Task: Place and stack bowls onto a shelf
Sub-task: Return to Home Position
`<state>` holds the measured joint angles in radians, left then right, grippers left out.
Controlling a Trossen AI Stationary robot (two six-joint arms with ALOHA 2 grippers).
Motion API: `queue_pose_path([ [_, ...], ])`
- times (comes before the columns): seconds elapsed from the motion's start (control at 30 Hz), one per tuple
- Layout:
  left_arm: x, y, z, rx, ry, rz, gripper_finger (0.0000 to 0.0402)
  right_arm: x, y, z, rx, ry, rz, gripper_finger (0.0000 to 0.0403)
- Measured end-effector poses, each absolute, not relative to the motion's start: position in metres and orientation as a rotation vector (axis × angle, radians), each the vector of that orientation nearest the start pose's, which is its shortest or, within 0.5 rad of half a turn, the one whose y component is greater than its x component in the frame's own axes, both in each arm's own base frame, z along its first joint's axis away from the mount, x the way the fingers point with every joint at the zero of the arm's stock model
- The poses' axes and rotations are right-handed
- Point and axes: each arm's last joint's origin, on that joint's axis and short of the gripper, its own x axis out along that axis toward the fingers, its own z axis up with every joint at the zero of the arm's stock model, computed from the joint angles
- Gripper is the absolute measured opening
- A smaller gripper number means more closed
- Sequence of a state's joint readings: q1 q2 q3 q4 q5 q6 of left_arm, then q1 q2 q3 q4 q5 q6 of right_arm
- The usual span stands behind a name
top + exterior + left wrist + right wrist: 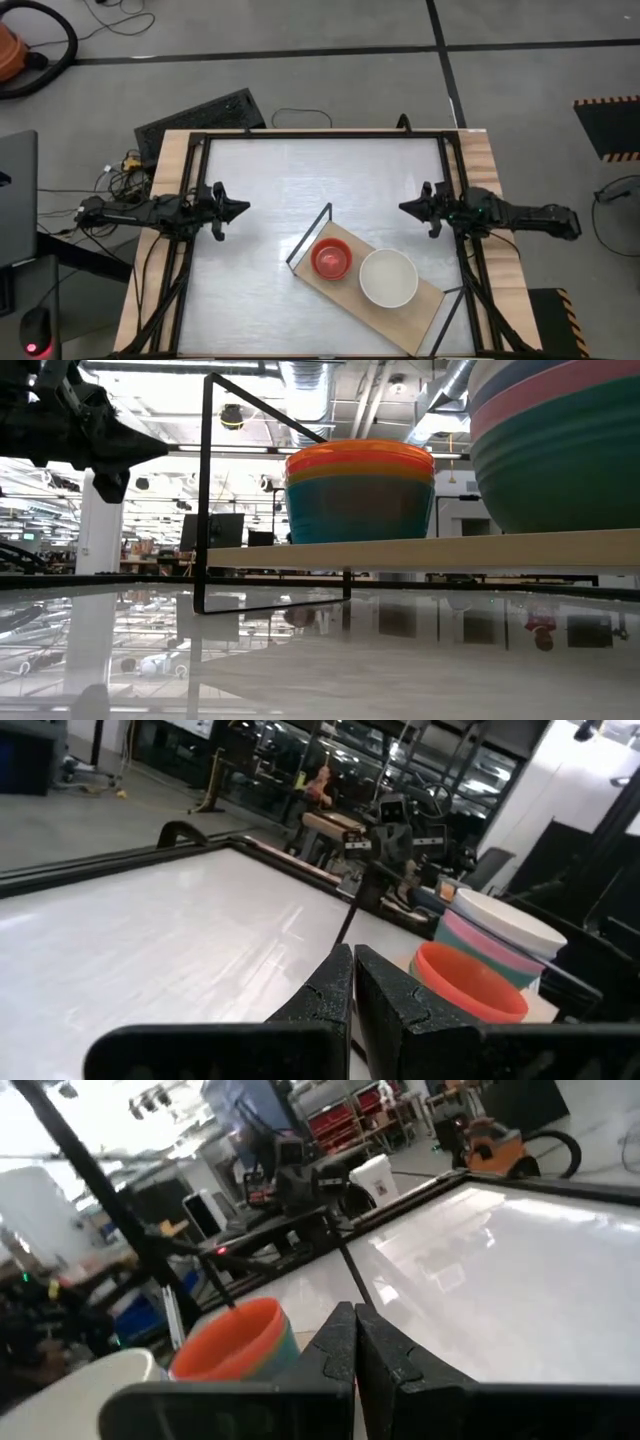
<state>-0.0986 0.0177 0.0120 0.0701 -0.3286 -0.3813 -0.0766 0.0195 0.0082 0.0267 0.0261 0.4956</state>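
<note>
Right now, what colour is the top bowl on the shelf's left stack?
The top bowl is orange; best in the left wrist view.

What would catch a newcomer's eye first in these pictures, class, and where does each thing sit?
Two stacks of bright bowls stand side by side on the wooden shelf, which lies slantwise in the lower middle of the high view: an orange-topped stack and a white-topped stack. The left claw and right claw, both shut, hang clear of them over the table, one at each side, pointing at each other.
</note>
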Motion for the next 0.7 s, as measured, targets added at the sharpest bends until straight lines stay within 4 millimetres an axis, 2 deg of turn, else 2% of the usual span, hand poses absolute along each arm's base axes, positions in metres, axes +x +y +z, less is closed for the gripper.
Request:
queue_pose_path([
  [0.1,0.0969,-0.0005,0.1727,-0.382,-0.102,0.206,0.0000,0.0982,-0.0072,0.1670,0.439,-0.033,-0.087,0.0022],
  [0.7,0.0972,-0.0020,0.1719,-0.336,-0.082,0.158,0.0000,0.1018,-0.0075,0.1613,0.444,0.032,-0.105,0.0032],
])
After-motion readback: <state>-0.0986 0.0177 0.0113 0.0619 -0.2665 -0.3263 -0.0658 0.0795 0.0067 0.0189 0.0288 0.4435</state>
